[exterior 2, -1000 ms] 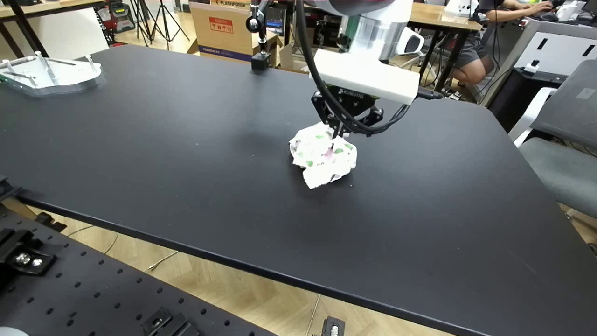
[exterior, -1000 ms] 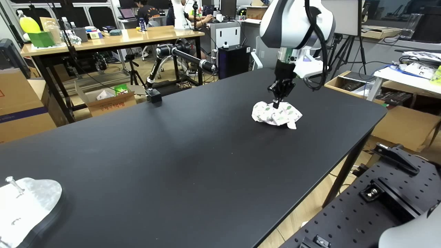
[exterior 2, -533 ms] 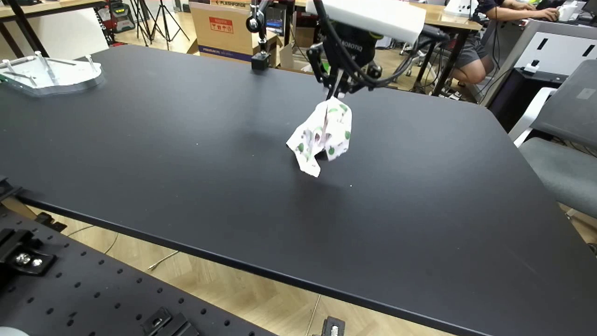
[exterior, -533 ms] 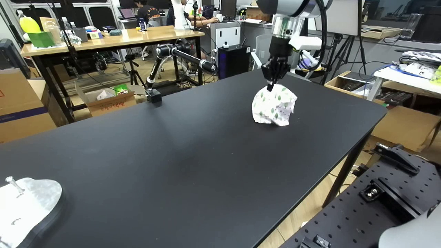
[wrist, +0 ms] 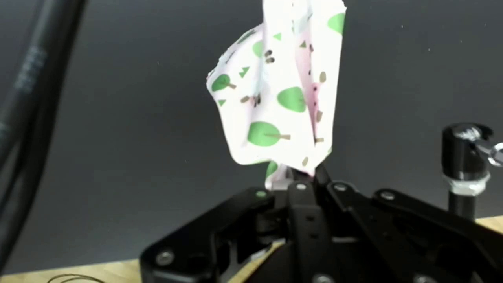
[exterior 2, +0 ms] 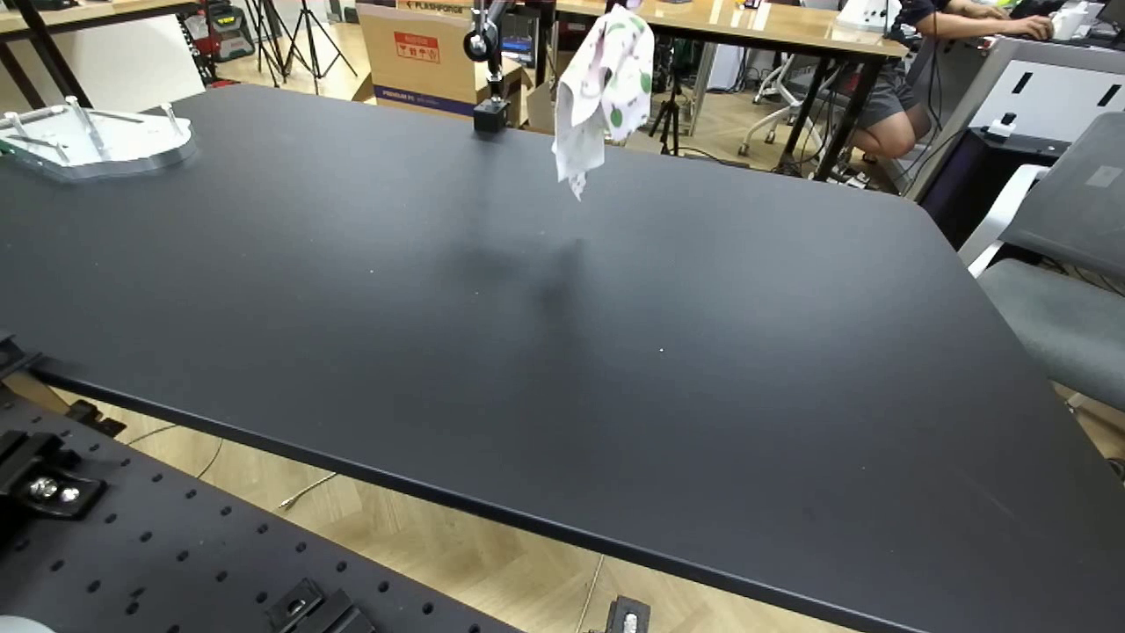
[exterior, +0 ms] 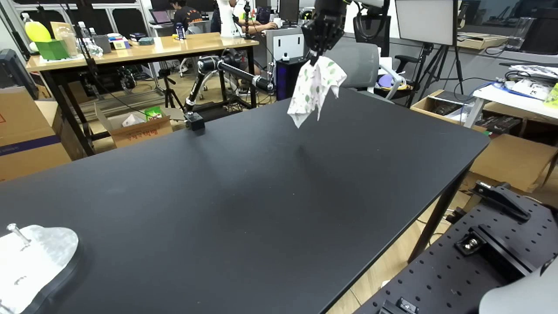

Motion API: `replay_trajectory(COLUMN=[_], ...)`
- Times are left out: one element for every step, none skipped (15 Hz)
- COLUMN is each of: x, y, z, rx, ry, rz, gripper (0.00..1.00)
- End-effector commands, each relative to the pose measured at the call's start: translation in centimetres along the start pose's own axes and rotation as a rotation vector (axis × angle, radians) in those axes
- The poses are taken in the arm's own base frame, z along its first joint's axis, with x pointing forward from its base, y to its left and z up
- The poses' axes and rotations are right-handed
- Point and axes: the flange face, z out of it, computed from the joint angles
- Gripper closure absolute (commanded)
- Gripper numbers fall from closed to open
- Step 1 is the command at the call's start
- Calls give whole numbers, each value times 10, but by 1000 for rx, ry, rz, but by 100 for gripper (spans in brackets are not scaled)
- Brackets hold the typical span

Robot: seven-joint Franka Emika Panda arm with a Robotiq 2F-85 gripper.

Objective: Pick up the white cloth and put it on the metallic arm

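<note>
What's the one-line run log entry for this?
gripper: shut on cloth | cloth: hanging above table, apart from metal arm | placement: not yet done | next: likely carry to metal arm

in an exterior view, white cloth [exterior 2: 605, 86] with green print hangs in folds, lowest tip above the black table [exterior 2: 747, 422]. metallic arm [exterior 2: 494, 81] stands at the table's far edge, visible gap between it and the cloth.

A green box [exterior: 52, 50] and bottles [exterior: 83, 30] stand on a desk [exterior: 192, 44].
</note>
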Motion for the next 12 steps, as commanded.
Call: replay_trajectory(x=[47,62,73,88,99,109,117,122,124,125,126,124], y=[-34,-47,-58,-78,-89,-101,-113,-120,-125,-131,-135,-138], z=[-29,-30,-31,-31,-29,-25,-21,-14,-8,-4,0,3], rx=[-30,-38,-42,-47,-46,-50,-42,-43,-33,-35,-31,-32], ry=[62,88,105,124,134,136,130,120,102,98,87,77], rz=[3,-10,-17,-24,-28,-29,-31,-28,-24,-28,-29,-26], gripper=[99,99,99,99,99,99,99,99,99,99,99,99])
